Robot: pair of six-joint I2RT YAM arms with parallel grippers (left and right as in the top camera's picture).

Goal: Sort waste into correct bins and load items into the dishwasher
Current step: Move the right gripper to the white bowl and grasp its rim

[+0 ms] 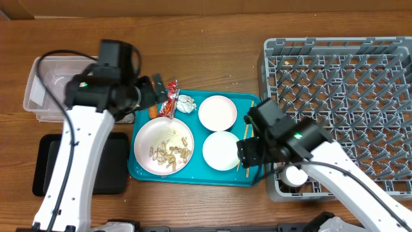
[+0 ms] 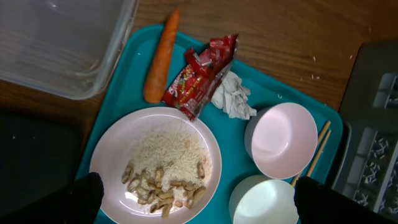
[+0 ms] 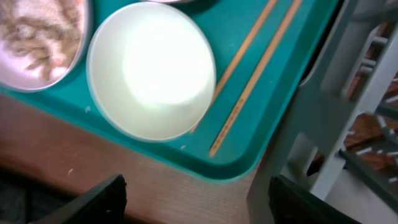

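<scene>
On the teal tray (image 1: 193,178), a white plate (image 2: 115,146) holds rice and tan peanut-shell scraps (image 2: 165,186). Above it lie an orange carrot (image 2: 160,59), a red snack wrapper (image 2: 199,74) and a crumpled paper ball (image 2: 233,99). Two white bowls (image 2: 283,140) (image 2: 264,202) sit to the right, with the chopsticks (image 3: 255,74) beside them. My left gripper (image 2: 199,208) is open and empty above the plate. My right gripper (image 3: 199,205) is open and empty over the tray's front right corner, next to the near bowl (image 3: 152,68).
The clear tub (image 1: 38,96) stands at the far left and the flat black tray (image 1: 45,169) lies in front of it. The grey dish rack (image 1: 347,96) fills the right side, with its corner (image 3: 360,93) close to my right gripper.
</scene>
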